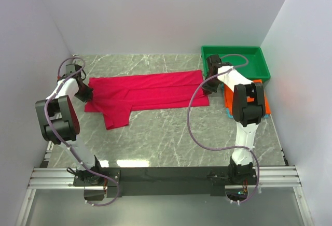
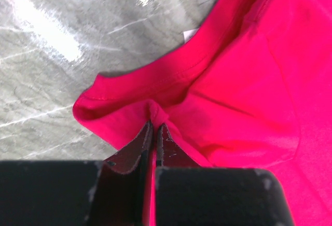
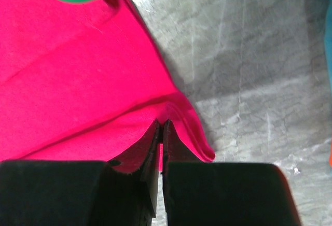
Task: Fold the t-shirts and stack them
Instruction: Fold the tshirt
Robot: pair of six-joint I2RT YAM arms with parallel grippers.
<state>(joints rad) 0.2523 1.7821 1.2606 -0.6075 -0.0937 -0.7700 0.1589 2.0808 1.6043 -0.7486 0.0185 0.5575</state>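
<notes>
Grey marbled table point(image 1: 171, 138), white walls on three sides.

Overhead view:
- Item one: crimson-pink t-shirt point(image 1: 148, 92), laid lengthwise across the far half of the table, with one sleeve pointing toward the arm bases.
- Your left gripper point(image 1: 85, 95) is at its left end. Your right gripper point(image 1: 209, 87) is at its right end.
- Item two: green tray point(image 1: 233, 48), far right corner.
- Item three: orange t-shirt point(image 1: 227, 101), lying partly under your right arm, just in front of the tray.

Left wrist view:
- Your left jaws are pressed together on a pinched ridge of crimson-pink cloth just below the collar.
- A white label point(image 2: 190, 34) shows inside the neckline, with bare table beyond it.

Right wrist view:
- Your right jaws are clamped on the shirt's hem by its corner.
- The tray rim shows at the top.
- A sliver of the teal t-shirt point(image 3: 326, 24) shows at the right edge.
</notes>
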